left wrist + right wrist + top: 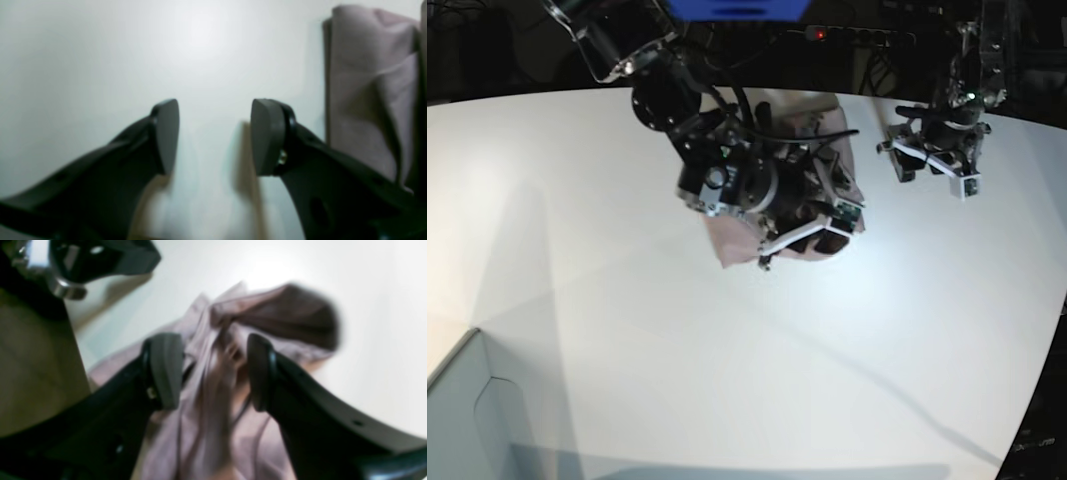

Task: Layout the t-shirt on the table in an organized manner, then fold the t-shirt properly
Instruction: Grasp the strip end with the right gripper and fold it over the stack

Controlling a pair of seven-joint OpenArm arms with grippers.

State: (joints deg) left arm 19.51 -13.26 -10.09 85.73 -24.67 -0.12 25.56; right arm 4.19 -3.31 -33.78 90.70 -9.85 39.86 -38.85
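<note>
My right pincer (pixel 215 371) stands open, jaws either side of the soft, wrinkled dusty mauve-pink cloth t-shirt (pixel 213 413), not pinching it. The shirt sits bunched towards the far edge of the smooth white tabletop (pixel 727 350). My left pincer (pixel 215 136) is open too, empty, over bare table just beside it. It looks light and floppy; best taken at a hem or sleeve edge. Plenty of open surface nearer the front edge

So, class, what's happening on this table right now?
A two-armed robot is working on a pink t-shirt that lies bunched on the white table. The right gripper is open directly over the crumpled cloth, gripping nothing. The left gripper hangs open over bare table beside the shirt. Nothing is folded neatly yet.
</note>
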